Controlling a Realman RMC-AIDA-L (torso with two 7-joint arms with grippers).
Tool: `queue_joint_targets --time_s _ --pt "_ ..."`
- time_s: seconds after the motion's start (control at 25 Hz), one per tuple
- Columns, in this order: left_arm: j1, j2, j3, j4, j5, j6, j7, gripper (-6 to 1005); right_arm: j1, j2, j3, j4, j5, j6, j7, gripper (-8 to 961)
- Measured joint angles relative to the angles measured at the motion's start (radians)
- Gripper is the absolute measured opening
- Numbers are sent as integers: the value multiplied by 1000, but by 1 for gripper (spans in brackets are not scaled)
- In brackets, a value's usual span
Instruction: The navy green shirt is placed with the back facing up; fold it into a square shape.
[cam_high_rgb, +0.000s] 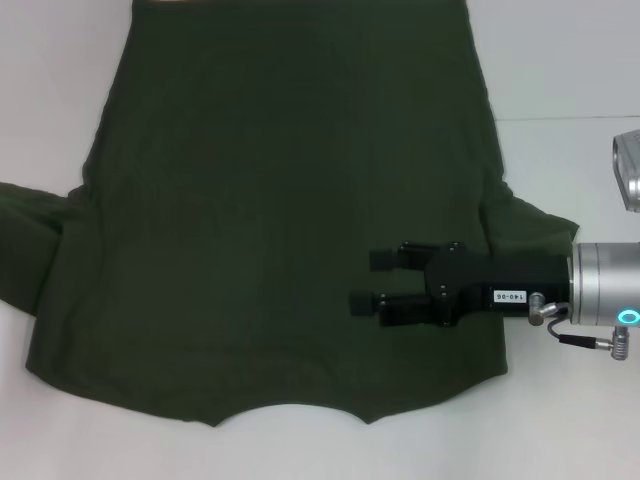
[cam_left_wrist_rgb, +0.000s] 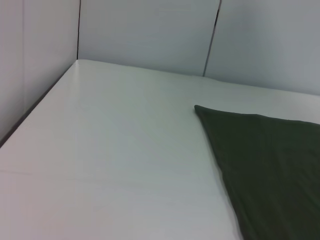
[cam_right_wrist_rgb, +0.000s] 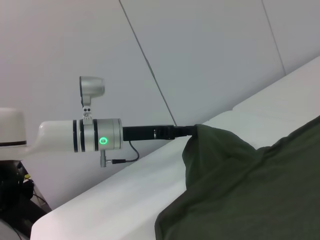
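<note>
The navy green shirt (cam_high_rgb: 280, 200) lies spread flat on the white table (cam_high_rgb: 570, 70), plain side up, neck edge toward me. My right gripper (cam_high_rgb: 368, 279) is open and hovers over the shirt's lower right part, fingers pointing left. My left gripper is out of the head view. In the right wrist view the left gripper (cam_right_wrist_rgb: 187, 131) reaches into a raised peak of the shirt (cam_right_wrist_rgb: 240, 190) at its left sleeve, and its fingertips are hidden in the cloth. The left wrist view shows one corner of the shirt (cam_left_wrist_rgb: 270, 160).
The left sleeve (cam_high_rgb: 25, 235) runs off the left edge of the head view. The right sleeve (cam_high_rgb: 535, 225) lies bunched beside my right arm. Pale wall panels (cam_left_wrist_rgb: 150, 30) stand behind the bare table (cam_left_wrist_rgb: 115, 150).
</note>
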Motion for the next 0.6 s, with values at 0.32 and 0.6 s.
queue_joint_targets --time_s 0.32,0.6 --pt "-5 5 5 41 2 -4 -2 -1 2 4 0 0 1 1 -1 907" --pt "-12 7 6 62 7 -4 -2 0 3 8 0 -1 1 3 -1 906"
